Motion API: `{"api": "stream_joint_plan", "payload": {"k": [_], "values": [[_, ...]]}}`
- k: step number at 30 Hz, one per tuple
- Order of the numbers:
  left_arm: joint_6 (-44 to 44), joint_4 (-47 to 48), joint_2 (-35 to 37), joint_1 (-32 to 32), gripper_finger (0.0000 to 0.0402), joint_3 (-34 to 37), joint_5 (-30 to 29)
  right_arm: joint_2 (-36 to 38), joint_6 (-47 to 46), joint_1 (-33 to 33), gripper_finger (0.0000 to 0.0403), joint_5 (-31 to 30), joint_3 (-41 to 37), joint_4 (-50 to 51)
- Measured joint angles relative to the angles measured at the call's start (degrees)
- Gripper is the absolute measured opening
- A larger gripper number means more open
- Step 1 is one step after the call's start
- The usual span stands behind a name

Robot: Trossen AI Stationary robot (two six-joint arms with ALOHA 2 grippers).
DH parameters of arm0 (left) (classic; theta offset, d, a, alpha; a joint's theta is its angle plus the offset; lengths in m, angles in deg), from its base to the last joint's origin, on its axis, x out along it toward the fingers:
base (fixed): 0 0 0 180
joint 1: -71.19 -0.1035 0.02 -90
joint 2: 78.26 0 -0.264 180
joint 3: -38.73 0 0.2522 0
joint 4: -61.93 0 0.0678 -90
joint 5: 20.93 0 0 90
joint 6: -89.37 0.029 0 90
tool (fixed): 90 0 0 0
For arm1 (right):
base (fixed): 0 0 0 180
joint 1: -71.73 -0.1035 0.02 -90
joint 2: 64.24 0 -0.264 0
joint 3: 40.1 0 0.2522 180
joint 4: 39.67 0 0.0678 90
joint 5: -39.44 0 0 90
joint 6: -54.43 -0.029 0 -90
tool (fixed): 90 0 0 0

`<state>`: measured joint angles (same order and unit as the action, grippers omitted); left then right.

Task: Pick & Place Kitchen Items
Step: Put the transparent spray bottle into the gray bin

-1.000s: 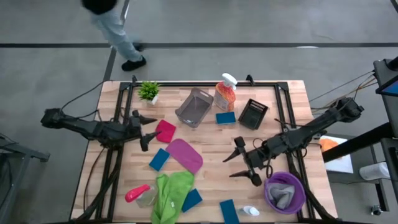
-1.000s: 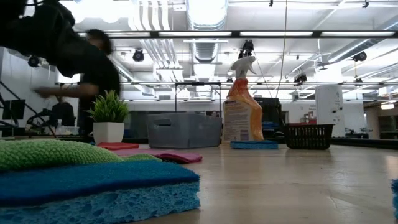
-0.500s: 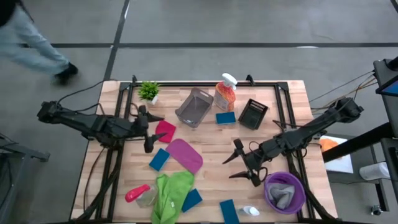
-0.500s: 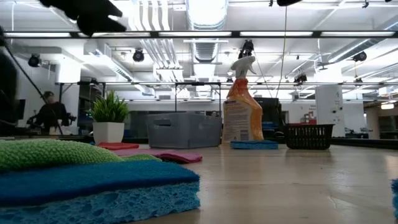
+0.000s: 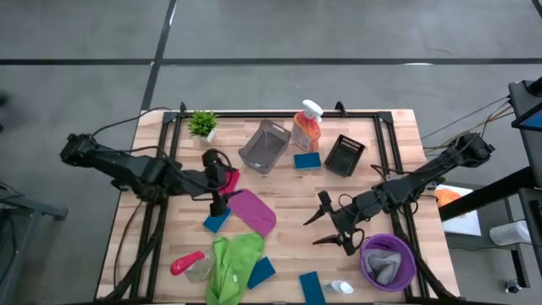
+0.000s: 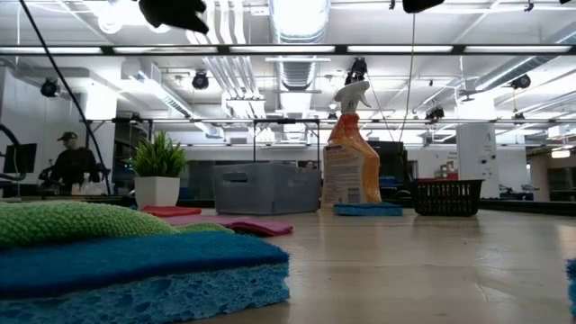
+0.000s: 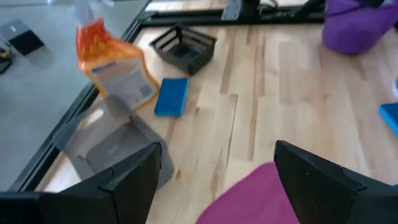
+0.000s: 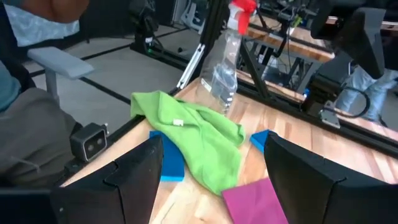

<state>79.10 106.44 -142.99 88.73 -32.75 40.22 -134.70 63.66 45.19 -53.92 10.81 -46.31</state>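
1. the left gripper (image 5: 217,181) has its fingers wide apart and holds nothing. it hangs over the spot where the red cloth (image 5: 225,179) meets the magenta cloth (image 5: 252,211).
2. in the left wrist view the two dark fingers (image 7: 127,183) stand far apart, with the corner of the magenta cloth between them.
3. the right gripper (image 5: 334,223) has its fingers apart too, and nothing is in them. it hangs over bare wood, near the purple bowl (image 5: 388,263) that has a grey cloth (image 5: 386,264) in it.
4. the magenta cloth lies flat. its long side runs slanted, from near the red cloth down toward the green cloth (image 5: 233,265).
5. a blue sponge (image 5: 217,218) lies just beside the magenta cloth, slanted the other way.
6. the orange spray bottle (image 5: 306,126) stands upright at the far side of the table. its white trigger points along the far edge.
7. another blue sponge (image 5: 307,160) lies flat just in front of that bottle, its long side across the table.
8. the grey bin (image 5: 264,146) and the black basket (image 5: 345,155) sit on either side of it, both tilted.
9. a red-topped bottle (image 5: 190,264) stands upright by the green cloth.
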Motion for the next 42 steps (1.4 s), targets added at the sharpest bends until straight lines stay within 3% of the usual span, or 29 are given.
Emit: {"api": "stream_joint_plan", "payload": {"k": [6, 13, 19, 26, 35, 42], "values": [[1.5, 0.7, -0.1, 3.8, 0.0312, -0.6, -0.2, -1.7, -0.7, -0.6, 0.0272, 0.5, 0.0, -0.1], [-12.1, 18.5, 2.9, 10.6, 0.0312, -7.7, 0.3, -3.2, -0.9, -0.6, 0.0272, 0.9, 0.0, -0.1], [-20.1, 28.6, 2.7, 16.3, 0.0312, -16.8, 6.8, -2.6, -0.9, -0.6, 0.0272, 0.8, 0.0, -0.1], [-26.4, 31.2, 2.6, 21.7, 0.0312, -21.9, 12.9, -2.6, -1.4, -0.6, 0.0272, 0.8, 0.0, 0.2], [-36.6, 33.3, 1.0, 28.3, 0.0312, -21.9, 16.5, -2.6, -2.1, -0.6, 0.0272, 0.8, 0.0, 2.2], [-43.1, 33.6, -1.9, 29.8, 0.0312, -21.9, 19.8, -2.6, -2.4, -0.5, 0.0272, 0.7, 0.0, 2.2]]}}
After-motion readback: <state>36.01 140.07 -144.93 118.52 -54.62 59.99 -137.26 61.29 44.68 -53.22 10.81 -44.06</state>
